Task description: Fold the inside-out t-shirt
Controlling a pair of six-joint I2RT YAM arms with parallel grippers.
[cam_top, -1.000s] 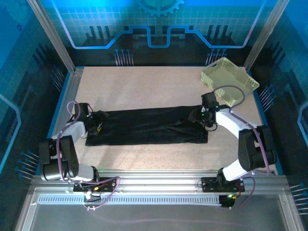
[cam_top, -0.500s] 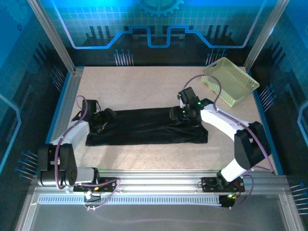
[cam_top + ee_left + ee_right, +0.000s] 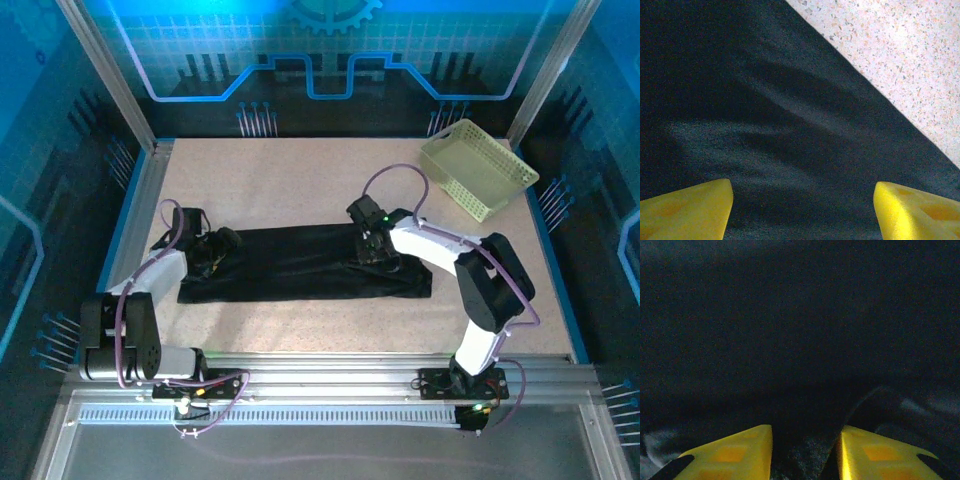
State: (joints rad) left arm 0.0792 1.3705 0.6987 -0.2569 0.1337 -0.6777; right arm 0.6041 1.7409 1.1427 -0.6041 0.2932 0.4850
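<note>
1. Location. The plain black, soft-fabric short-sleeved t-shirt (image 3: 300, 268) lies flat as a long band across the speckled beige counter (image 3: 300, 185), well apart from the pale yellow-green plastic lattice basket (image 3: 478, 168) at the far right corner.

2. Hand state. My left hand (image 3: 803, 185) hovers over the band's left end with its fingers wide apart and nothing between them. My right hand (image 3: 806, 429) is set down right of the band's middle. Its fingers stand close together with dark cloth in the gap. I cannot tell whether the cloth is pinched.

3. Handling. I judge the t-shirt light, limp and free to slide on the counter. It will sag and crease wherever it is unsupported, and a one-point lift will drag it askew.

4. Grip points. Take hold at the edges or end corners, pinching all layers together, one hand at each end.
</note>
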